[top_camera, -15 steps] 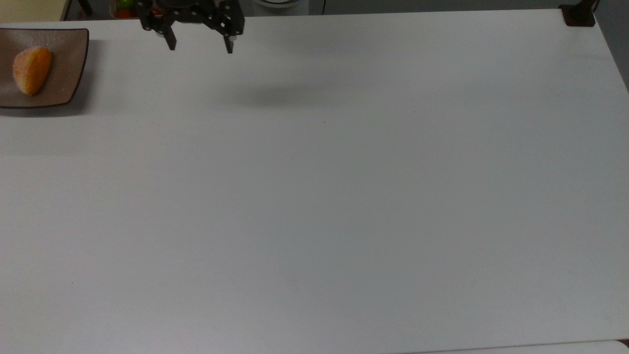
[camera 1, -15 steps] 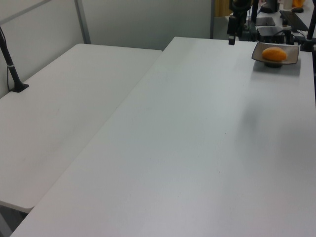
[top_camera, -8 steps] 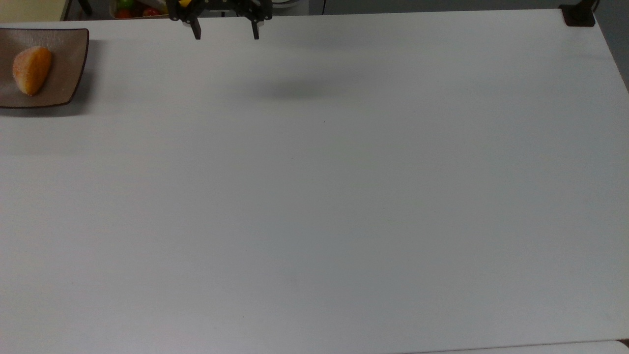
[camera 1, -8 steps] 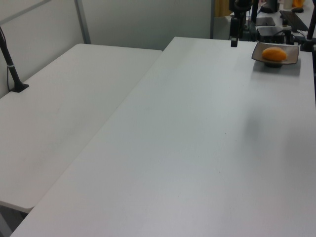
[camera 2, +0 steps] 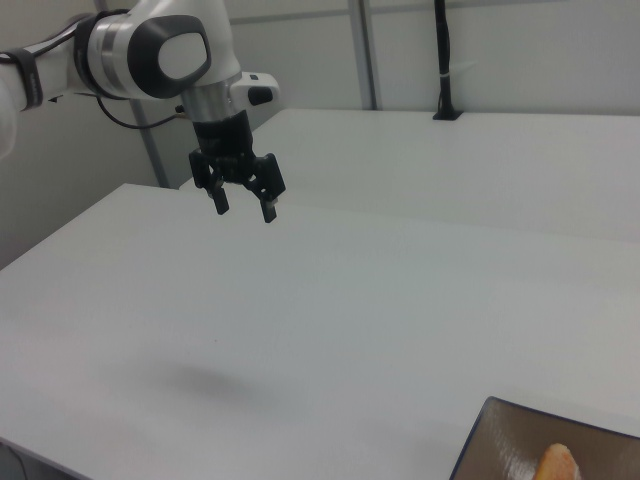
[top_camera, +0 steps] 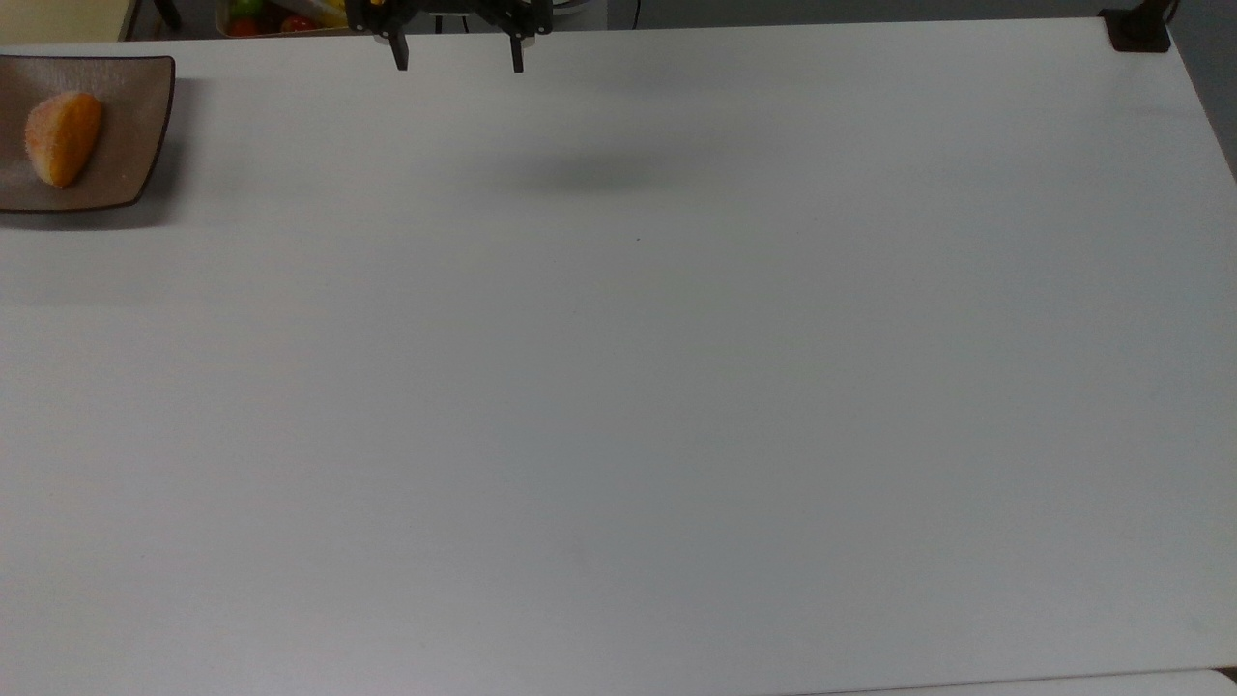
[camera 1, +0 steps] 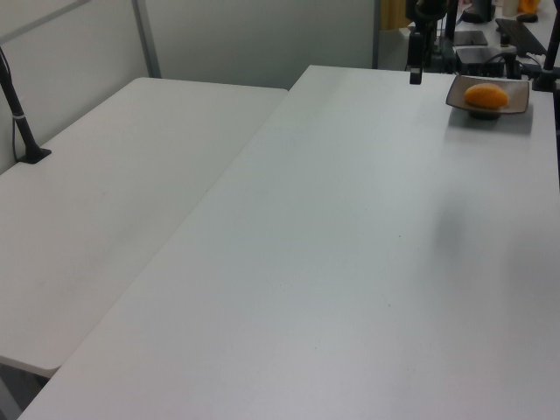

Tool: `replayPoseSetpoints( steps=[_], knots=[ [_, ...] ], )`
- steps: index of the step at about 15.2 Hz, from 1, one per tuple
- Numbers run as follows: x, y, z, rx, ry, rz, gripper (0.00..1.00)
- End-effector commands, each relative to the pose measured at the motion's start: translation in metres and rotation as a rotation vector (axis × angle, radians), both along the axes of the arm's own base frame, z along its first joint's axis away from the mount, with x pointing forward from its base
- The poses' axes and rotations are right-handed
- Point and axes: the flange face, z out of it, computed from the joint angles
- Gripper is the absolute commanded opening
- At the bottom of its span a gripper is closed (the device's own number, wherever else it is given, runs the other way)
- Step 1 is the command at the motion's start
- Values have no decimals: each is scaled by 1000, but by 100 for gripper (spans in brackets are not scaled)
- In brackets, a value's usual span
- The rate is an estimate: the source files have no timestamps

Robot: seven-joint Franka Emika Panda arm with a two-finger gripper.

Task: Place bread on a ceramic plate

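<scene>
The orange-golden bread [top_camera: 63,137] lies on the brown square ceramic plate [top_camera: 130,126] at the top view's left edge. In the left view the bread [camera 1: 486,94] sits on the ceramic plate [camera 1: 516,90] at the far right. The right view shows the plate [camera 2: 500,445] and the bread [camera 2: 558,464] at its bottom edge. My gripper [top_camera: 458,64] hangs open and empty high above the table's far edge, well to the top view's right of the plate. It also appears as the gripper [camera 2: 244,207] in the right view and the gripper [camera 1: 415,77] in the left view.
The white table [top_camera: 618,387] spreads wide below. A second white table [camera 1: 114,201] adjoins it in the left view. A black post base [top_camera: 1138,31] stands at the top view's far right corner. Coloured items [top_camera: 266,17] lie beyond the far edge.
My gripper has moved to the top view's right and upward, away from the plate, staying open. The bread and plate have not moved.
</scene>
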Motion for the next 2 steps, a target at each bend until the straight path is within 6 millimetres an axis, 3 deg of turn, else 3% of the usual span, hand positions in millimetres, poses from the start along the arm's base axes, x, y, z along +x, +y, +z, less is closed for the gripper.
replayPoseSetpoints(
  steps=[1,2],
  knots=[
    [-6,9,3,-14,5,-15,100],
    [-6,10,3,-14,5,-13,100]
  ],
)
